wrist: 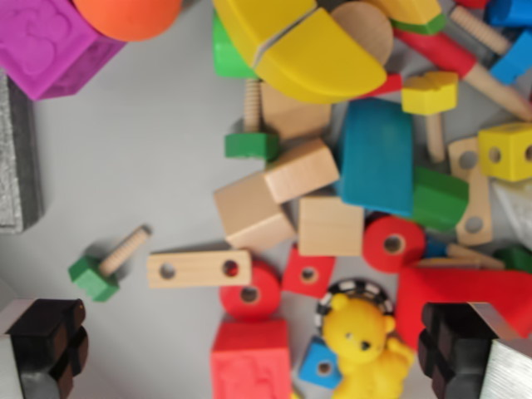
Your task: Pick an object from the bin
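I look straight down into a grey bin (141,158) full of toy pieces. My gripper (249,349) is open, its black fingers at the bottom left (50,341) and bottom right (457,345) of the wrist view. Between them lie a red cube (249,360), a red disc (249,295), a yellow bear (362,345) and a small blue piece (320,364). Just above sits a wooden bar with two holes (198,268). A green-headed wooden bolt (108,266) lies apart on the left. Nothing is held.
Wooden cubes (287,195), a blue block (376,156), yellow half-discs (299,46), a red wedge (465,291) and a yellow nut (507,151) crowd the right. A purple block (50,41) and orange ball (129,15) sit top left. The bin wall (17,162) runs along the left.
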